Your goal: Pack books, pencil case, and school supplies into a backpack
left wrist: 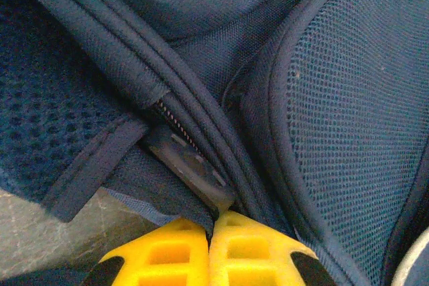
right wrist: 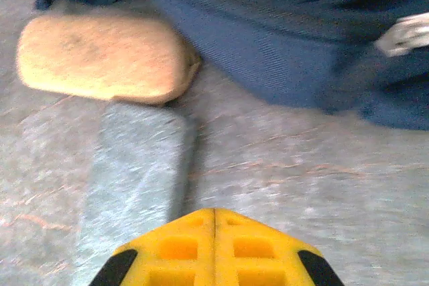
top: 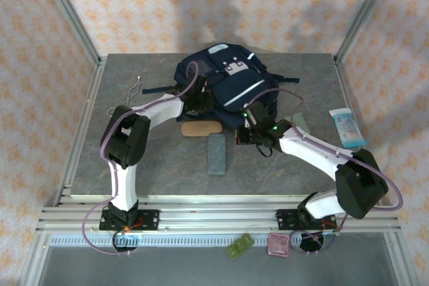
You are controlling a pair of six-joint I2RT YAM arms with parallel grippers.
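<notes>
The navy backpack (top: 224, 85) lies at the back middle of the table. My left gripper (top: 199, 103) presses into its left side, shut (left wrist: 213, 218) on the dark zipper pull (left wrist: 191, 165) beside the mesh panel. The school supplies lie in front of the bag: a tan oblong case (top: 201, 128), a grey-blue flat case (top: 217, 153) and a small grey-green square (top: 299, 123). I cannot tell which case is the pencil case. My right gripper (top: 242, 137) hovers shut and empty (right wrist: 214, 212) just right of the grey-blue case (right wrist: 131, 179). The books are out of view.
A pale blue-and-white packet (top: 347, 127) lies at the right edge. A thin bent wire (top: 131, 92) lies at the back left. Frame posts rise at both back corners. A green piece (top: 239, 246) and a pink piece (top: 278, 246) sit below the front rail.
</notes>
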